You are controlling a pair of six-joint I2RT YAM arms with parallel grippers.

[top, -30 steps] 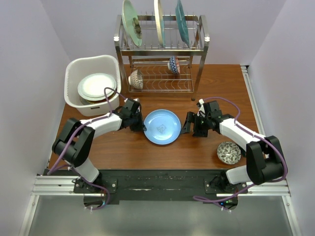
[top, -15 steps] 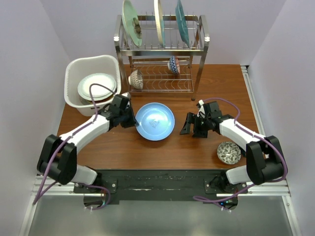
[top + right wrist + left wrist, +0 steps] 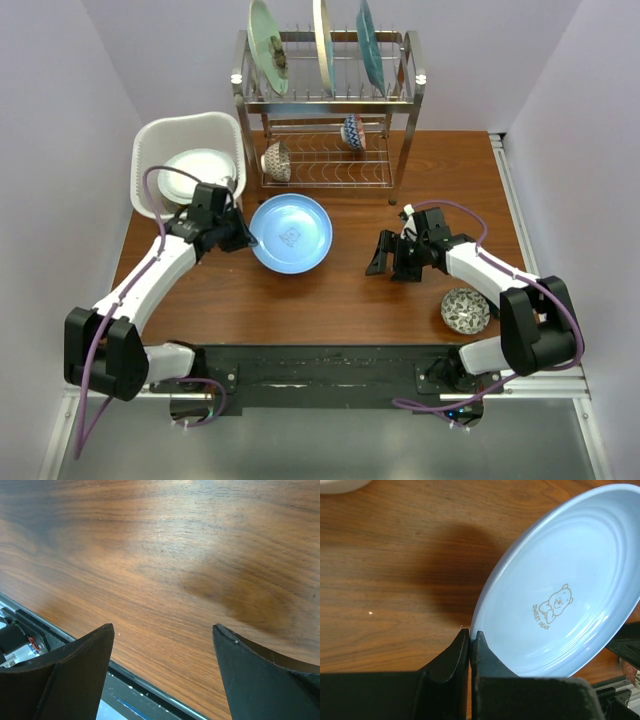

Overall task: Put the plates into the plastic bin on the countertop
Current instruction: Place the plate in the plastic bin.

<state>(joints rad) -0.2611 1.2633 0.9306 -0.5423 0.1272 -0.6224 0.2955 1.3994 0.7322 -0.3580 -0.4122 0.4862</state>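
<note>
A light blue plate (image 3: 291,233) with a small bear print hangs tilted above the countertop (image 3: 340,290), just right of the white plastic bin (image 3: 150,140). My left gripper (image 3: 248,240) is shut on the plate's left rim; the wrist view shows the rim of the plate (image 3: 560,585) pinched between the two black fingers (image 3: 455,652). The bin holds stacked white plates (image 3: 195,172). Three more plates (image 3: 320,40) stand upright on the rack's top tier. My right gripper (image 3: 385,255) stands open over bare wood (image 3: 165,570), holding nothing.
A two-tier metal wire rack (image 3: 330,120) stands at the back centre with two small patterned bowls (image 3: 277,160) on its lower tier. Another patterned bowl (image 3: 465,310) lies on the countertop at the right, beside my right arm.
My left arm has carried the blue plate up and leftward, from the table's middle toward the bin. The right arm has not moved.
</note>
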